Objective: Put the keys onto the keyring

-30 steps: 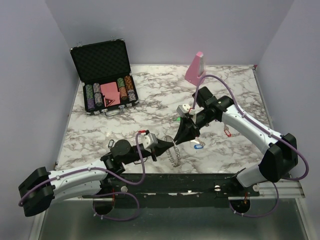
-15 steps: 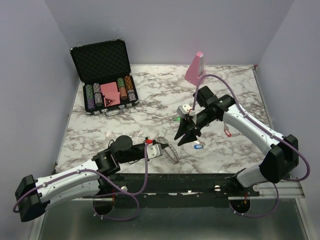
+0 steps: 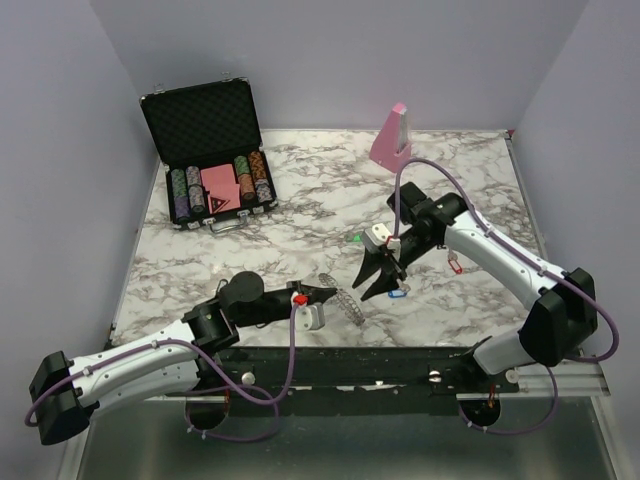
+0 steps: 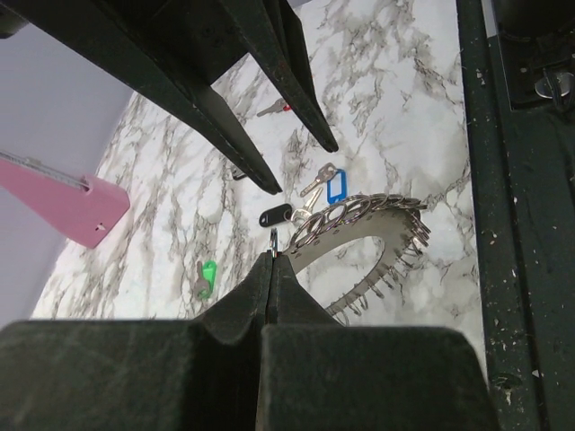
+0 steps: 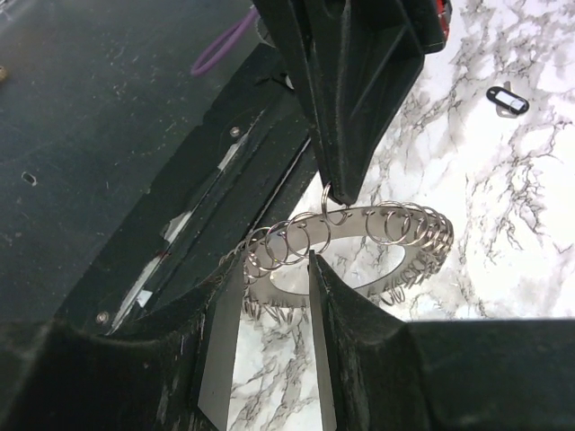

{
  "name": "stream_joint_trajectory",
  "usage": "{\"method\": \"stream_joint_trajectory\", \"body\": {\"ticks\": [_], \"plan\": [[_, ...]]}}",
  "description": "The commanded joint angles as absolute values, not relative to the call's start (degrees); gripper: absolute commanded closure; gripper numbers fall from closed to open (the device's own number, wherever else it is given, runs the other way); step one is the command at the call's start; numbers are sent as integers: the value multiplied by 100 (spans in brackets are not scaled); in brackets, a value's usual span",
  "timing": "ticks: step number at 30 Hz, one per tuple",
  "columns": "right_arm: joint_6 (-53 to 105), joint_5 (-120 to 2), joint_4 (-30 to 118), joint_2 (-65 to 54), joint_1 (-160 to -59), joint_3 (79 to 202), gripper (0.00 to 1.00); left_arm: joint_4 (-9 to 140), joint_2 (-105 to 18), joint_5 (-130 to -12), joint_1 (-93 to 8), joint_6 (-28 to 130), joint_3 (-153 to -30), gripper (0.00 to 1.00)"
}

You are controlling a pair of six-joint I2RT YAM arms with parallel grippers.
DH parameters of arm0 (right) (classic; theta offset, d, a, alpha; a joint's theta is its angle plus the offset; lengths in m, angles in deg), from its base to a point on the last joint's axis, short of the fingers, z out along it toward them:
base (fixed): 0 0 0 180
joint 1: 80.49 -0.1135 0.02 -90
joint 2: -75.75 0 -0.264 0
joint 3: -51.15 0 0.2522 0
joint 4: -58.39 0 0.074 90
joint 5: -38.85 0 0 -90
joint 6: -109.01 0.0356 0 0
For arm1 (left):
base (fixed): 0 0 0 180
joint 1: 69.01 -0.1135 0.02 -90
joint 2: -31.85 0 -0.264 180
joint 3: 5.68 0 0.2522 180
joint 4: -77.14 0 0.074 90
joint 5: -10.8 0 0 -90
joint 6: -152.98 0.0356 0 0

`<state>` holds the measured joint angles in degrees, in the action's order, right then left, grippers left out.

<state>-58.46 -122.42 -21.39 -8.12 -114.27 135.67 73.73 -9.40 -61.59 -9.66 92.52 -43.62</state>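
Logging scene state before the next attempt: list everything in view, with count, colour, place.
Small silver metal keys with plastic tags: at least five; blue, black, green, red; lying on the table.
Large flat grey metal keyring with looped rim: one, grey, near table edge.
Open black poker-chip case: one, black, far left.
Round poker chips: several rows, mixed colours, in the case.
Pink wedge-shaped block: one, pink, far edge.
White marble-pattern table: one, white and grey.
Left claw: black, shut on a keyring loop.
Right claw: black, open, just beyond the keyring.
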Motion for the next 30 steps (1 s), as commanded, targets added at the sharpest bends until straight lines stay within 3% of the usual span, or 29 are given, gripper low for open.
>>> {"method": "stream_joint_trajectory", "body": {"ticks": [1,30], "plan": [[-6746,-12471,-2813,-1011,-11424,13732,57,7551,-928,-5907,-968,9357,-4317,100],[-7302,-13016,-3676,-1732,-11415,14357,62,11803,-1024,-6548,-968,5895,-2639,100]]}}
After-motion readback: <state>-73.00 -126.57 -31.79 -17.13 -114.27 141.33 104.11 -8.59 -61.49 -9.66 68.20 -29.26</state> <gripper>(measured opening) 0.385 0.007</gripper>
